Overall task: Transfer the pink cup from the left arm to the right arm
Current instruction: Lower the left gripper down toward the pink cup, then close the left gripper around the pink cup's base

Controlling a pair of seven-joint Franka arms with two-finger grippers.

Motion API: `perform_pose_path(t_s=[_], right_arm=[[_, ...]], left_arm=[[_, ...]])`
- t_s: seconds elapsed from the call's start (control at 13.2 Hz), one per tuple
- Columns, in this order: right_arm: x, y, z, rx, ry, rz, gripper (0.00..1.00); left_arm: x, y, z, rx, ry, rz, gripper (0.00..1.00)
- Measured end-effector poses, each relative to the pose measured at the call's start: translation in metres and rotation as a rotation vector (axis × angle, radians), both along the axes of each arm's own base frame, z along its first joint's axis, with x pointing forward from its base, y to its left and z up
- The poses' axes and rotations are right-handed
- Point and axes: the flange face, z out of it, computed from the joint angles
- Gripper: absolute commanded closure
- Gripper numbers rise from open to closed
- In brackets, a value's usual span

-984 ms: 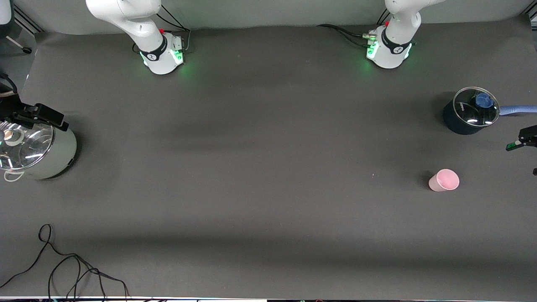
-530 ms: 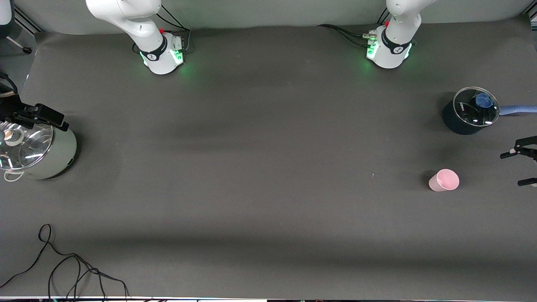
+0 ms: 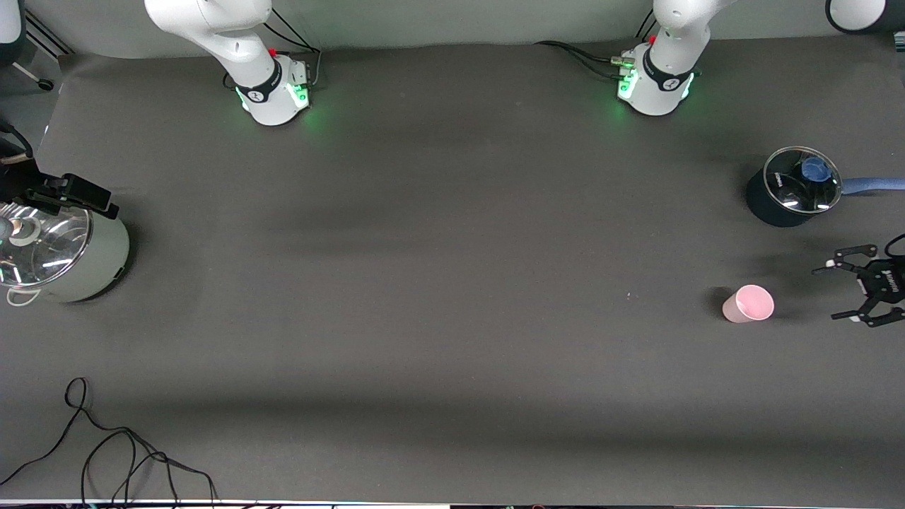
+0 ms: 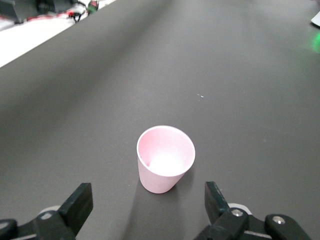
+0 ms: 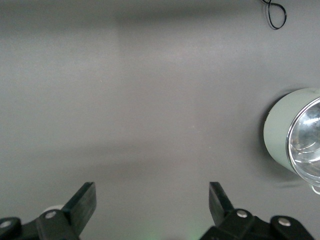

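Since a second ago the left pincer [image 3: 845,291] has come in from the desk's edge at the left arm's end, closer to the pink cup [image 3: 749,304], its fingers [image 4: 77,204] spread wide and empty. That cup stands upright on the desk [image 3: 452,283], apart from the pincer and nearer to the front camera than the dark pot [image 3: 783,194] with its glass lid. In the left wrist view the cup [image 4: 165,158] sits between the two open fingers' line of sight, untouched. Over the pale green pot [image 3: 67,254] at the right arm's end, the right pincer [image 5: 152,204] waits with fingers spread.
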Motion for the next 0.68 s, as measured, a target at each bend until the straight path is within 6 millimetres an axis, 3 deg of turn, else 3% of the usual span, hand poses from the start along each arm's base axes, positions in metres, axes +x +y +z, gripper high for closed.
perform_pose_path(t_s=[0.23,0.45,0.68], right_arm=[[0.001,0.000,-0.002,0.000,0.004,0.000,0.00],[0.001,0.000,-0.003,0.000,0.006,0.000,0.00],[0.002,0.000,-0.003,0.000,0.006,0.000,0.00]], left_arm=[[-0.019,0.013,-0.062,-0.123,-0.135,0.000,0.00],[-0.030,0.006,-0.124,-0.208,-0.230,0.015,0.00],[-0.029,-0.003,-0.140,-0.235,-0.239,0.014,0.00]])
